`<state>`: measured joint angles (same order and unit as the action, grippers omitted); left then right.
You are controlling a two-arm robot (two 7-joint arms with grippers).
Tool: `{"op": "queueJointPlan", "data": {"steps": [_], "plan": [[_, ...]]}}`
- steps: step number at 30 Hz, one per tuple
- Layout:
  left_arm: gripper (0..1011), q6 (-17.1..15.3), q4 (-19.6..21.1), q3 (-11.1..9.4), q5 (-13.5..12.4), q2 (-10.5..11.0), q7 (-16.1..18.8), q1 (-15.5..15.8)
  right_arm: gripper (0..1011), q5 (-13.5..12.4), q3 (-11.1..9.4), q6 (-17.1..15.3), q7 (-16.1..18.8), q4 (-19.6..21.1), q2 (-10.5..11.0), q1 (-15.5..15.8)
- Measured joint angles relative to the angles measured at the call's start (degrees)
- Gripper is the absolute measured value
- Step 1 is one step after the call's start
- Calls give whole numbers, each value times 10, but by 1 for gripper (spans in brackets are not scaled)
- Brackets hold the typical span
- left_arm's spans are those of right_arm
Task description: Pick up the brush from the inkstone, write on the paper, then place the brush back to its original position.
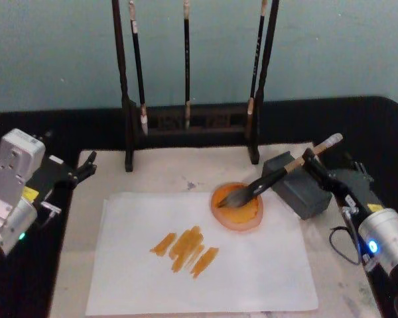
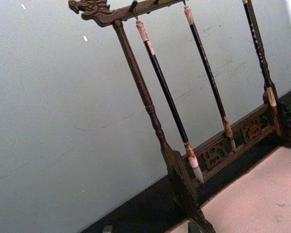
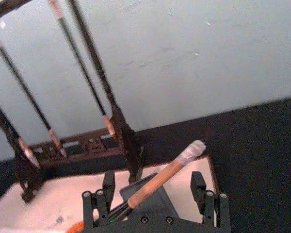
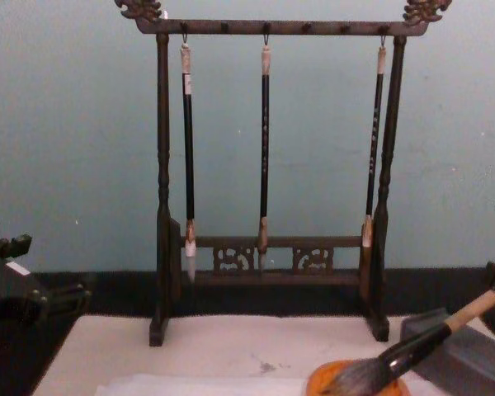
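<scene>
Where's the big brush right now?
In the head view, the brush lies right of centre, hair tip in the orange dish, handle propped across the grey block, between the right gripper's open jaws.

No text, label, brand, number or sign can be read anywhere.

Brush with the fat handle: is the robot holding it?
No. The right gripper is open around the brush, on either side of its wooden handle, not squeezing it. The brush lies with its hairs in the orange dish, handle on the grey block.

inkstone (image 4: 356, 381) cut by chest view's lower edge
</scene>
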<state>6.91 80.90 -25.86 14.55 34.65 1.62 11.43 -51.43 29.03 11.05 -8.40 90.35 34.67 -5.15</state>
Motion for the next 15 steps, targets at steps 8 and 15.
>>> {"op": "queueJointPlan", "data": {"steps": [8, 15], "plan": [[1010, 0, 0, 0, 0, 0, 0, 0, 1000, 131, 32, 21, -34, 6, 6, 6], [1010, 0, 0, 0, 0, 0, 0, 0, 1000, 247, 56, 31, -72, -6, 5, 3]]}}
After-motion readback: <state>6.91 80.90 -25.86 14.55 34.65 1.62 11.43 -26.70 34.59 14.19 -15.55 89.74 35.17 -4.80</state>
